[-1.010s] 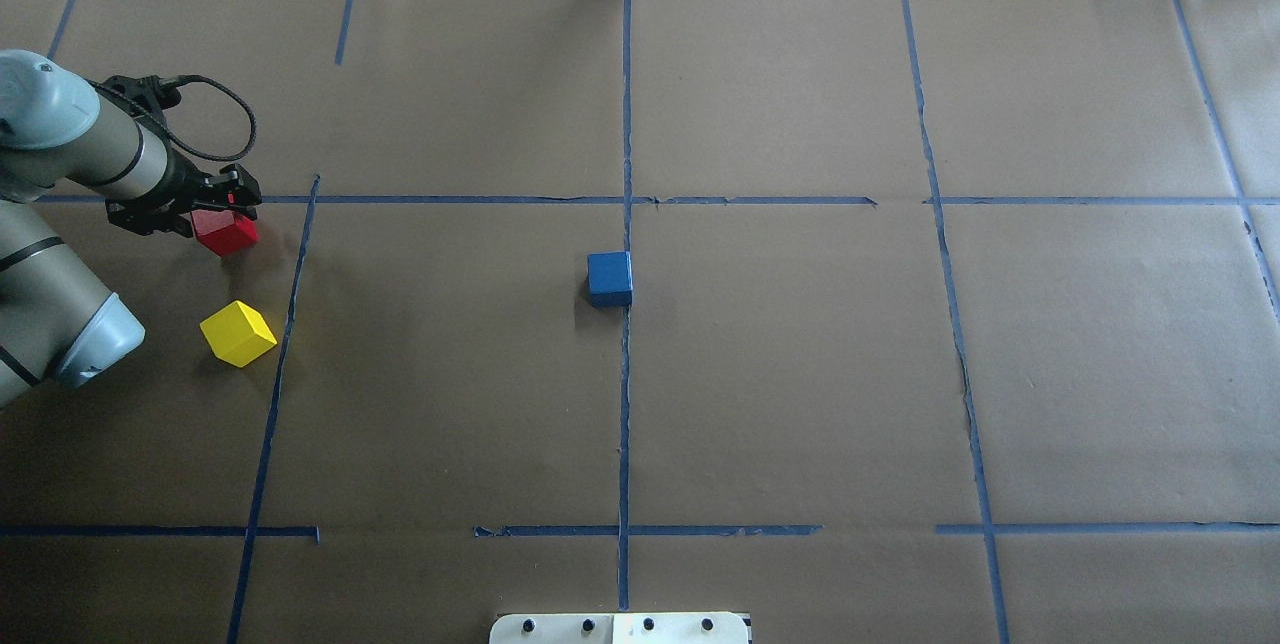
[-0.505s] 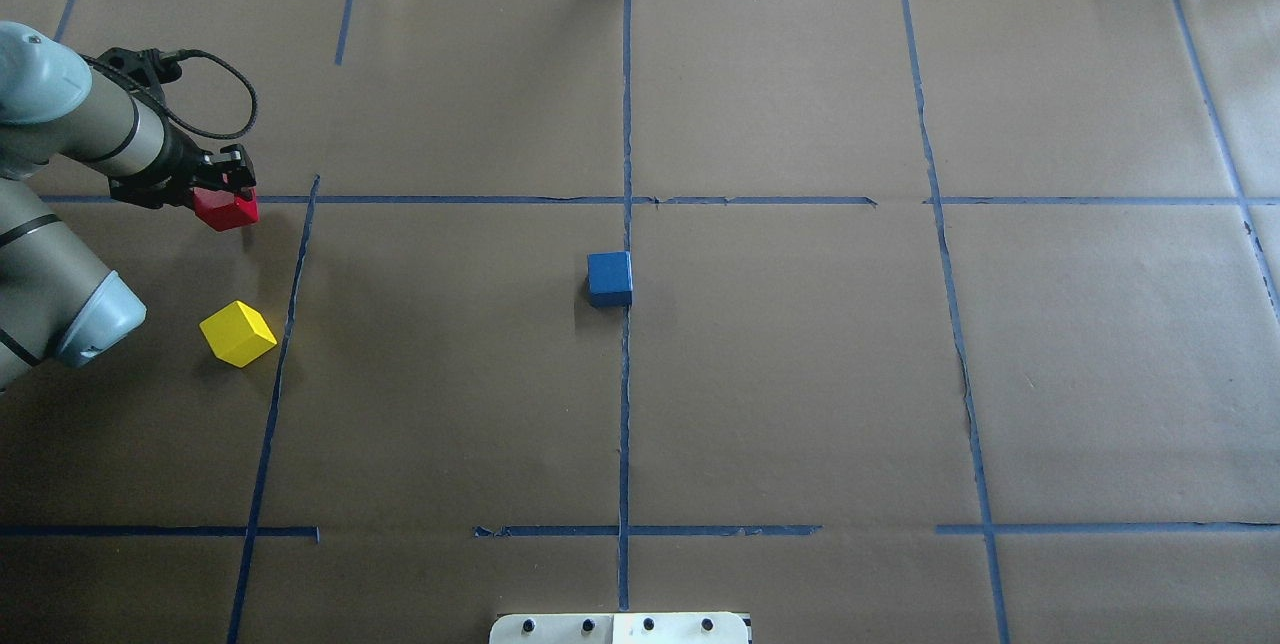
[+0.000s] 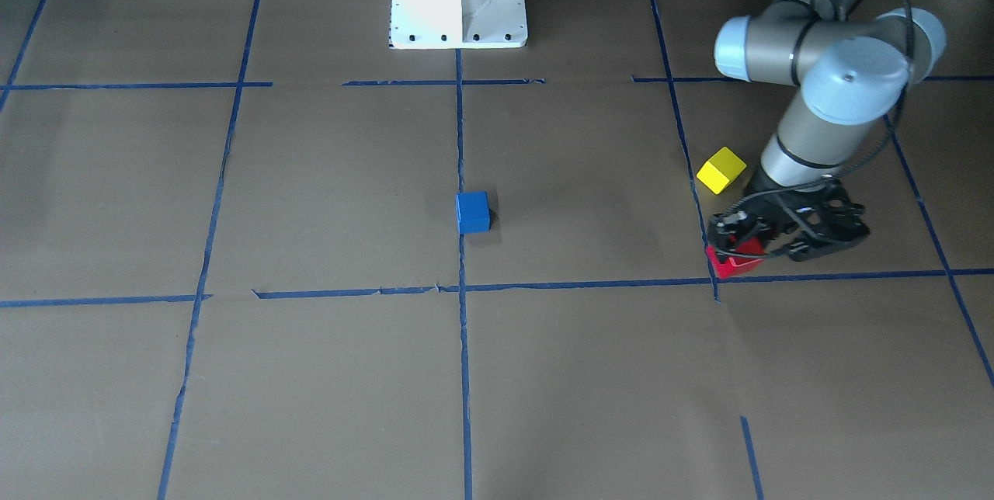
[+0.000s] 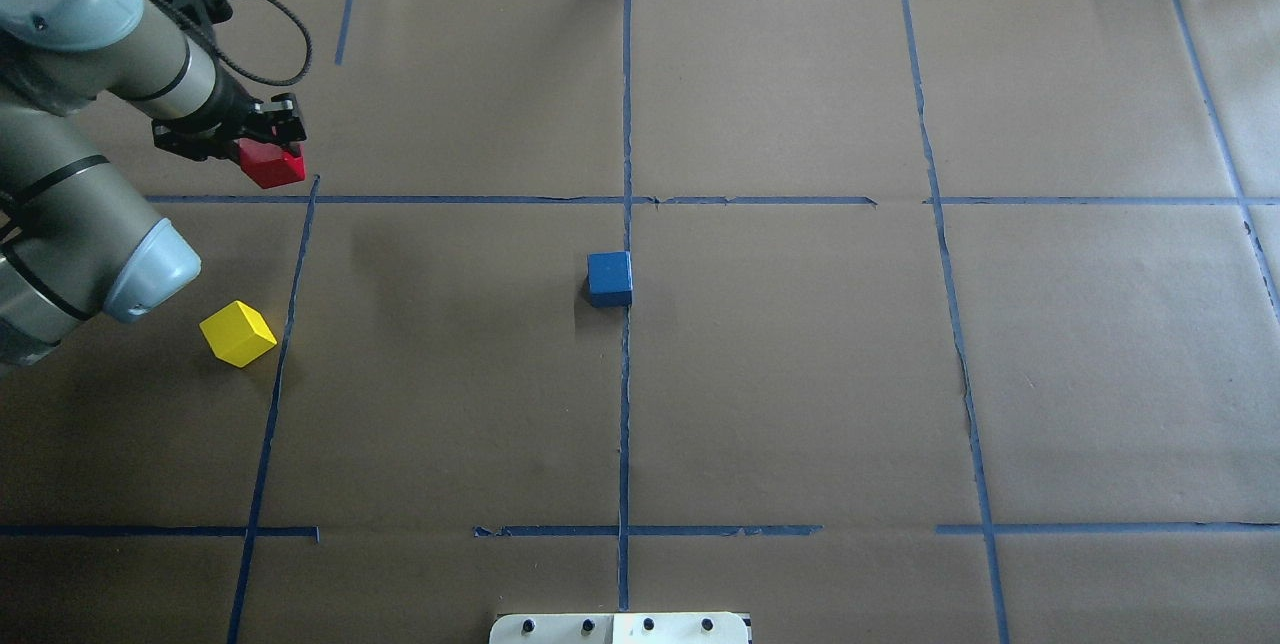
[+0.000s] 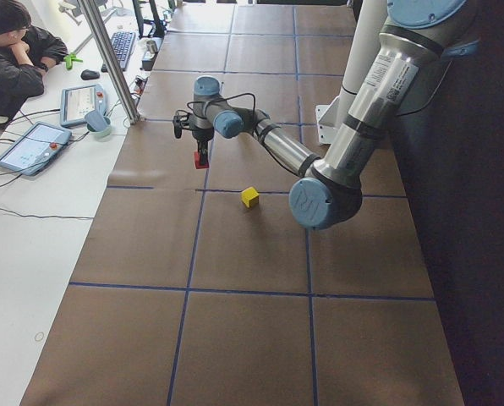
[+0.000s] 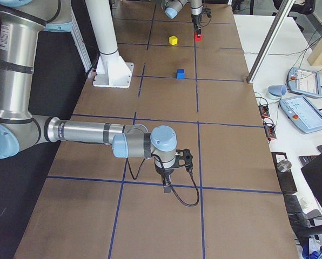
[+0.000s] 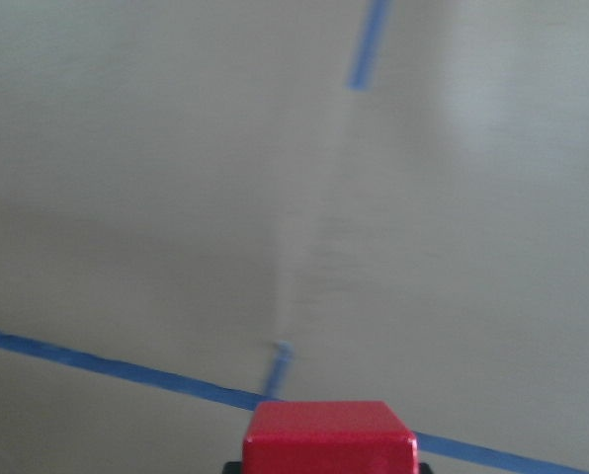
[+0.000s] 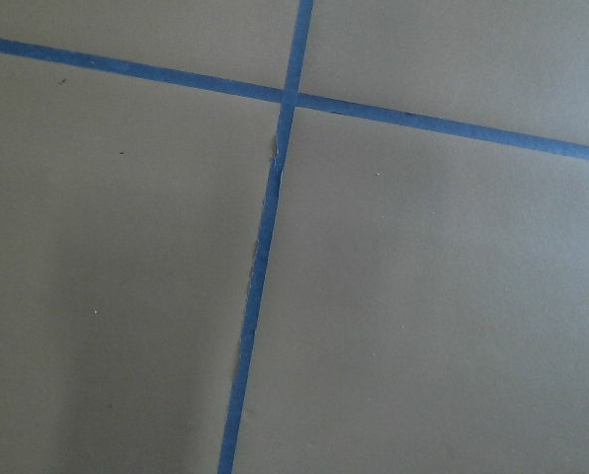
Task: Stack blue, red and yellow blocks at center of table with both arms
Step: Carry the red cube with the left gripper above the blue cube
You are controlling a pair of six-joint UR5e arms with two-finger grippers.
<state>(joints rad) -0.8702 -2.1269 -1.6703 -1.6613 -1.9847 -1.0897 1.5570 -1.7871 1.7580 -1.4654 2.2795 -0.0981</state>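
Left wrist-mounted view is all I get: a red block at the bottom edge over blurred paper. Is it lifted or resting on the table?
Observer: Lifted; the exterior left view shows the red block hanging clear of the table, clamped in the left end effector.
Operator: Where's the blue block?
Observer: The blue block sits alone at the table's centre, bare on top.
Operator: And yellow?
Observer: The yellow block lies on the table on the robot's left, ungripped.

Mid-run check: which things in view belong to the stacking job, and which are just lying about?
Job: red block, held in the left gripper; blue block at centre; yellow block, loose.
Lying about: two tablets, cup, keyboard, all on the side bench.
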